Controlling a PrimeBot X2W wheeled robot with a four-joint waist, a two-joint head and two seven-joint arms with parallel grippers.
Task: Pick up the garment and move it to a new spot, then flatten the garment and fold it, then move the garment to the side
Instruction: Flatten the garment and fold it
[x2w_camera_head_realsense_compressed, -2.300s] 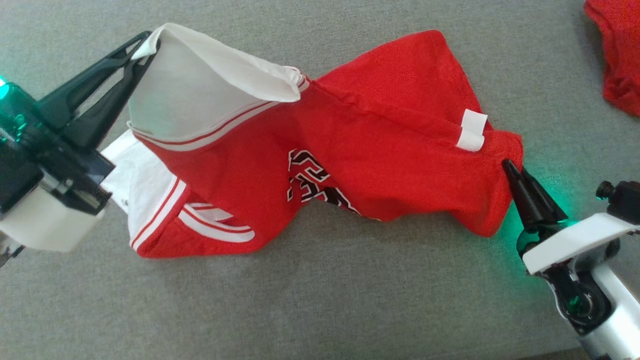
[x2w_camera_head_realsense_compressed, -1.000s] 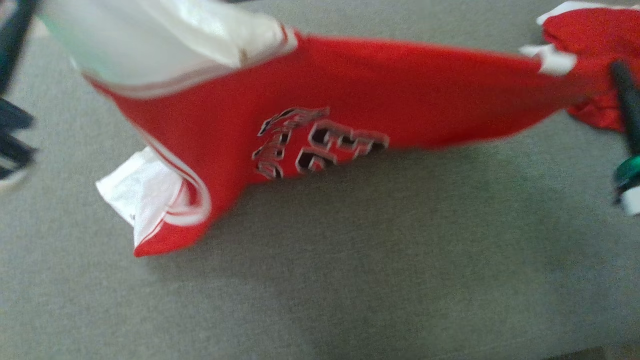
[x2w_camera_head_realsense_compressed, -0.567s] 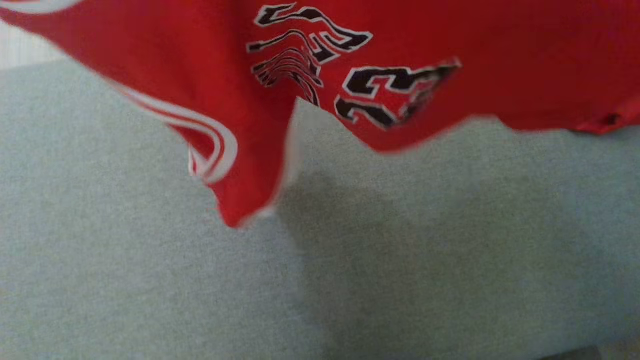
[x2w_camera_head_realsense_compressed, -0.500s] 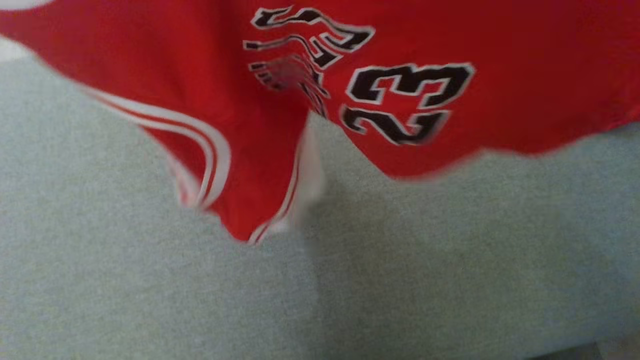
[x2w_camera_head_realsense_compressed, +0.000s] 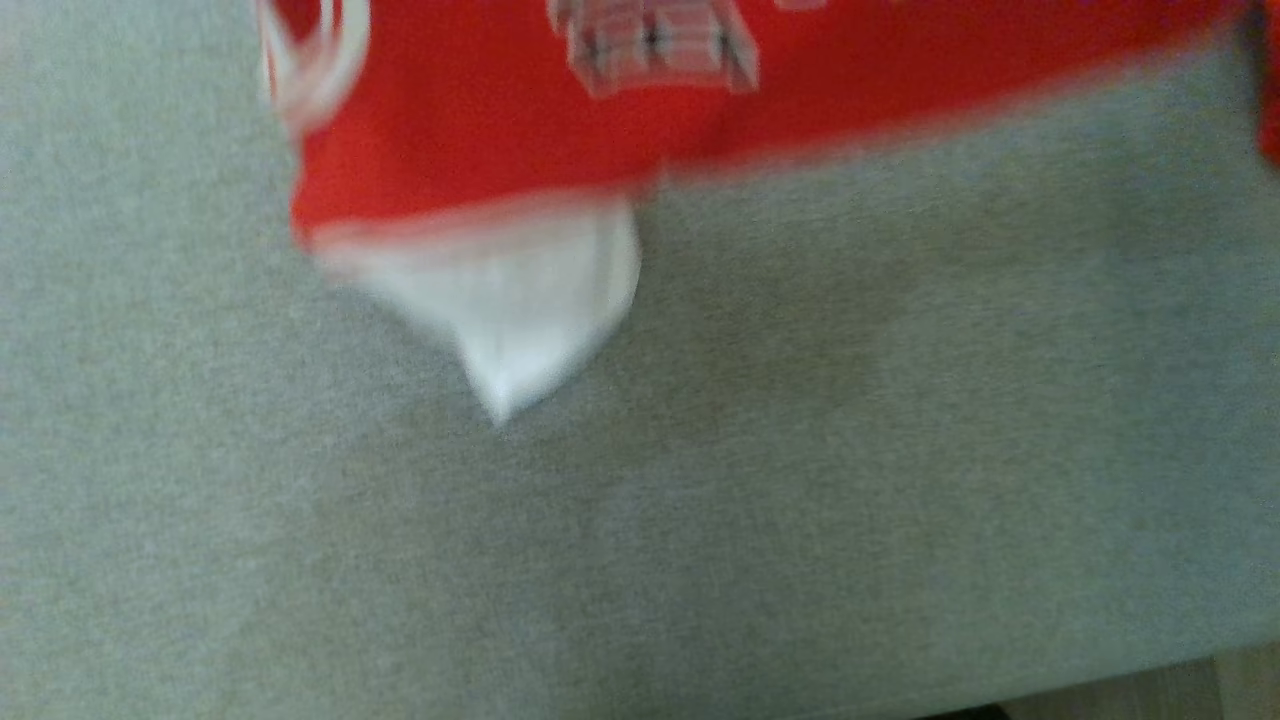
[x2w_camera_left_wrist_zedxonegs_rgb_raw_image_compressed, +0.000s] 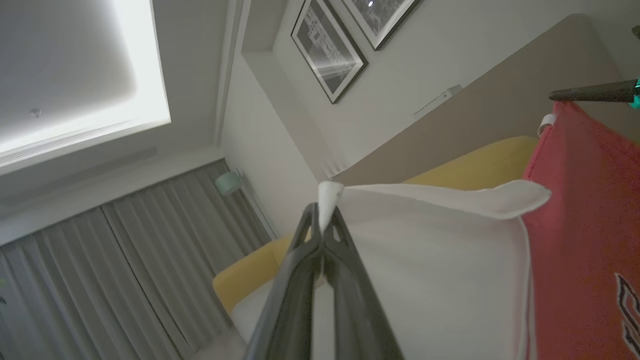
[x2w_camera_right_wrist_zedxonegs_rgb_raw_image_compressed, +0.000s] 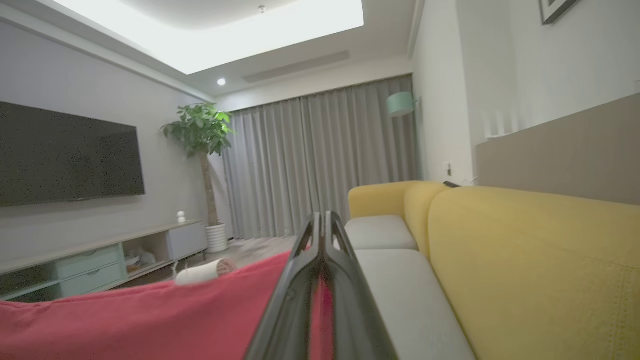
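The garment (x2w_camera_head_realsense_compressed: 500, 120), a red jersey with white panels and a black printed number, hangs blurred across the top of the head view over the grey cushion (x2w_camera_head_realsense_compressed: 800, 500), a white flap dangling lowest. In the left wrist view my left gripper (x2w_camera_left_wrist_zedxonegs_rgb_raw_image_compressed: 324, 215) is shut on a white corner of the garment (x2w_camera_left_wrist_zedxonegs_rgb_raw_image_compressed: 440, 260), held up in the air. My right gripper (x2w_camera_right_wrist_zedxonegs_rgb_raw_image_compressed: 324, 222) is shut on the garment's red edge (x2w_camera_right_wrist_zedxonegs_rgb_raw_image_compressed: 150, 320) in the right wrist view. The right gripper's dark fingers (x2w_camera_left_wrist_zedxonegs_rgb_raw_image_compressed: 590, 93) also show at the far end of the stretched cloth in the left wrist view.
A yellow sofa back (x2w_camera_right_wrist_zedxonegs_rgb_raw_image_compressed: 525, 250) and grey seat cushions (x2w_camera_right_wrist_zedxonegs_rgb_raw_image_compressed: 400, 290) run along the right. A second red cloth (x2w_camera_head_realsense_compressed: 1268, 110) peeks in at the head view's right edge. A TV (x2w_camera_right_wrist_zedxonegs_rgb_raw_image_compressed: 65, 155), low cabinet (x2w_camera_right_wrist_zedxonegs_rgb_raw_image_compressed: 100, 260), plant (x2w_camera_right_wrist_zedxonegs_rgb_raw_image_compressed: 200, 135) and curtains lie beyond.
The garment was lifted off the cushion, stretched between both grippers. Since half a second ago it sits higher in the picture, and the white flap now hangs lowest.
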